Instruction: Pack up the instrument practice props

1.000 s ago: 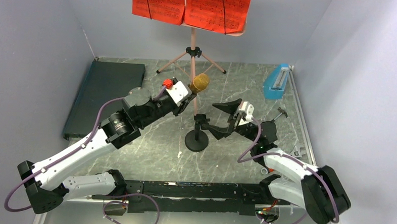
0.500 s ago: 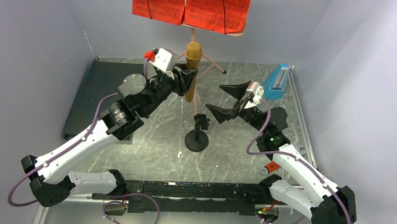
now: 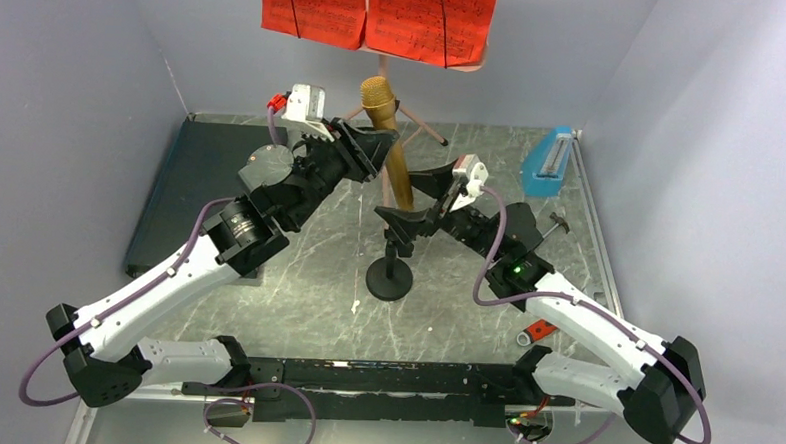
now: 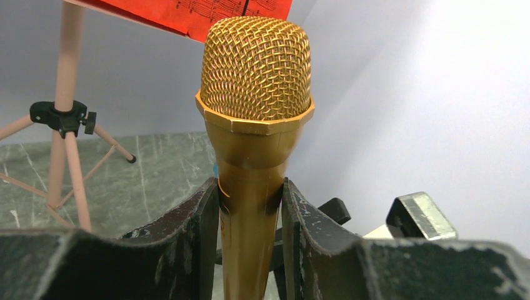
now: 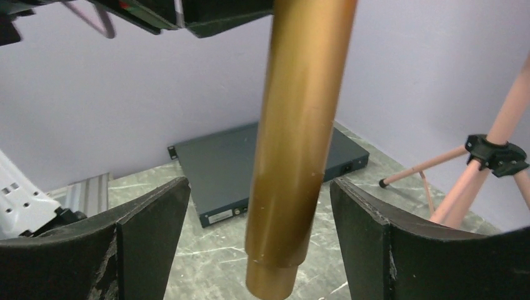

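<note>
Aloft, gold mesh-headed microphone [image 4: 255, 94] (smooth shaft) in pinch of left gripper [image 4: 250, 203], right gripper [image 5: 259, 212] spread

The left arm [image 3: 155, 297] and right arm [image 3: 590, 321] are white shells on black joints, each trailing a looping purple cable [image 3: 22, 386] toward scuffed black wedge-shaped fingers [image 4: 181, 250].

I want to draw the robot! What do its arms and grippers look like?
The left arm and right arm have white shells, black joints and a looping purple cable each. The left gripper and right gripper each have two black, wedge-shaped fingers with scuffed edges. A green light glows on the right arm.
</note>
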Robot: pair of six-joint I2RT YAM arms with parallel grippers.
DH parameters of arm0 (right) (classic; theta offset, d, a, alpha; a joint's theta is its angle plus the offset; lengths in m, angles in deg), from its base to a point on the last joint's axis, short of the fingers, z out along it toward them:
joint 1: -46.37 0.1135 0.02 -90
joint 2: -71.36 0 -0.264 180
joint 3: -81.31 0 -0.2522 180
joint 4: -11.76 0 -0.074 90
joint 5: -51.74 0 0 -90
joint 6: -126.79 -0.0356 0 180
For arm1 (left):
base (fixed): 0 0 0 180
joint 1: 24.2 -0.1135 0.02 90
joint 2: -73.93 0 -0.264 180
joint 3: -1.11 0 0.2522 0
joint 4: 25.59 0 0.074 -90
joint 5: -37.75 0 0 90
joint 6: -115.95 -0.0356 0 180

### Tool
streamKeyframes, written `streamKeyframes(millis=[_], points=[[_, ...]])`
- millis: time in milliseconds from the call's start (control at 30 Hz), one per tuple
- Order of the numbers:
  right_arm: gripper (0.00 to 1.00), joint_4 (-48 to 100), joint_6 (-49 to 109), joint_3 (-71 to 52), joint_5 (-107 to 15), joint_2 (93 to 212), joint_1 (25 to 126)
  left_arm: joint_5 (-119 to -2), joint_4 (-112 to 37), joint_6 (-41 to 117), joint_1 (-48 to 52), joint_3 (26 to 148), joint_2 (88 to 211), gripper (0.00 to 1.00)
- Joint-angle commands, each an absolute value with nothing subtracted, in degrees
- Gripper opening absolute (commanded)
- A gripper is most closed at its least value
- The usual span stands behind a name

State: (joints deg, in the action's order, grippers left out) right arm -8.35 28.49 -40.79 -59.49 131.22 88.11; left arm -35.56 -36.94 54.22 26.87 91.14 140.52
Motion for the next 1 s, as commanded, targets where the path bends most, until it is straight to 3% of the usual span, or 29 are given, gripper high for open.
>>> streamKeyframes(millis=[0, 133, 300, 333, 433, 633, 733, 967], points=[[0.78, -10.7, 29.6, -38.7, -52.6, 131.5, 89.0, -33.8, -34.6, 60.1, 26.8, 91.3, 139.3, 0.03], [0.54, -9.2, 30.2, -37.9, -52.0, 131.7, 89.4, -33.1, -35.3, 61.6, 26.8, 89.9, 138.5, 0.03], [0.04, -8.0, 28.8, -38.0, -49.8, 131.0, 89.8, -31.0, -37.3, 60.0, 26.8, 88.8, 137.5, 0.03], [0.00, -7.4, 28.3, -38.2, -49.0, 130.6, 89.8, -30.2, -37.9, 59.3, 26.8, 88.4, 137.2, 0.04], [0.00, -4.8, 27.4, -39.0, -46.1, 128.8, 89.8, -27.2, -39.2, 56.0, 26.9, 87.6, 135.8, 0.18], [0.00, 8.0, 27.5, -39.1, -38.6, 123.6, 89.7, -20.5, -40.3, 42.4, 26.8, 83.5, 130.0, 0.65], [0.00, 14.0, 28.3, -39.0, -32.3, 120.2, 89.6, -16.5, -40.2, 34.7, 26.8, 81.9, 127.6, 0.77], [0.00, 28.2, 23.0, -38.8, -13.1, 116.1, 88.7, -7.9, -36.6, 16.7, 26.7, 76.0, 123.8, 0.91]])
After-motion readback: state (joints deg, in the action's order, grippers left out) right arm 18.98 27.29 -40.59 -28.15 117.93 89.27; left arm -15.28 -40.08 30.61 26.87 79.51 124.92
